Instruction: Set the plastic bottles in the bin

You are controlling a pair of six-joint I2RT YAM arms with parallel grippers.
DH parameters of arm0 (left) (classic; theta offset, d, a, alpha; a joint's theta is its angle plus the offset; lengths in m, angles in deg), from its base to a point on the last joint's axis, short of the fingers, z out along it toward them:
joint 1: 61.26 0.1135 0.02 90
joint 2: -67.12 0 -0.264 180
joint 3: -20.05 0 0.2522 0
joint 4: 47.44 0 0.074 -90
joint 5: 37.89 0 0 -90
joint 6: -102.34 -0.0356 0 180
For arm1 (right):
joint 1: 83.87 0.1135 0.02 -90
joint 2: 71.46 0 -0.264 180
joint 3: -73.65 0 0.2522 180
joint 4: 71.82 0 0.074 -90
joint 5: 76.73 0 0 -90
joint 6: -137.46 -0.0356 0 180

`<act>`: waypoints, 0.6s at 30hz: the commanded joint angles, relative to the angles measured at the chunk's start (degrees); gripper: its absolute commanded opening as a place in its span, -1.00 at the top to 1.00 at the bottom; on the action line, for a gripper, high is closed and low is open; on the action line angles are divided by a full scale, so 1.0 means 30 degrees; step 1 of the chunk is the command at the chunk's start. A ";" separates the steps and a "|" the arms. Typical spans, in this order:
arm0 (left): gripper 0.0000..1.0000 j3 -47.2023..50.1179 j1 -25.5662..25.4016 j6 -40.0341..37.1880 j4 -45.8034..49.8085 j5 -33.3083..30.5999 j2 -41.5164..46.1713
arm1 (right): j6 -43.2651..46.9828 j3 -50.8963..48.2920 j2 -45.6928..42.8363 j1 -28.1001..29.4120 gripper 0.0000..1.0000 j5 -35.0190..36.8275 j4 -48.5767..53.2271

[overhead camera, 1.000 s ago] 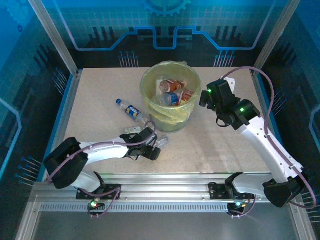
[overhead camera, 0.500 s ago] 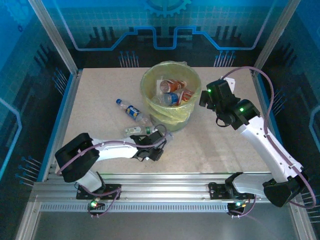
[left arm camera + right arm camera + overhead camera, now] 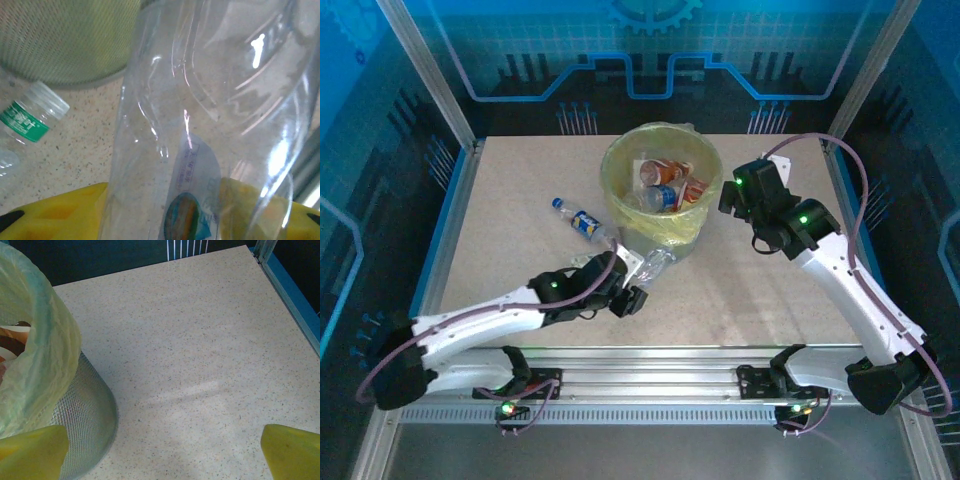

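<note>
Your left gripper [image 3: 640,284] has just clamped shut on a clear bottle [image 3: 656,266] at the near side of the bin [image 3: 665,238], so it is ready to go in. Your right gripper [image 3: 727,198] hangs wide open and empty just right of the bin. A blue-label bottle [image 3: 584,222] waits left of the bin.

arms [image 3: 840,272]: white links, black joints | LEDs [image 3: 804,216] green | cables [image 3: 865,190] purplish | jaws yellow
</note>
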 commanded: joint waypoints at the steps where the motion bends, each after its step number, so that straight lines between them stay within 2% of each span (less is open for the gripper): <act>1: 0.08 -0.1351 -0.0107 -0.1183 0.0834 0.0842 0.1735 | -0.0289 0.0004 -0.0612 -0.0347 -0.99 0.0428 0.0144; 4: 0.10 -0.2862 -0.0087 -0.1991 0.0910 0.0211 0.2332 | -0.0311 -0.0068 -0.0730 -0.0392 -0.99 0.0413 0.0094; 9: 0.08 -0.5479 -0.0051 -0.3309 0.0991 0.0749 0.1839 | -0.0340 -0.0163 -0.1044 -0.0378 -0.99 0.0555 0.0240; 14: 0.08 -0.8540 0.0375 -0.3894 0.1244 0.0325 -0.0294 | -0.0377 -0.0405 -0.1434 -0.0407 -0.99 0.0662 0.0085; 18: 0.05 -1.1618 0.1940 -0.3490 0.2399 0.0702 -0.2684 | -0.0318 -0.0454 -0.1463 -0.0436 -0.99 0.0662 0.0003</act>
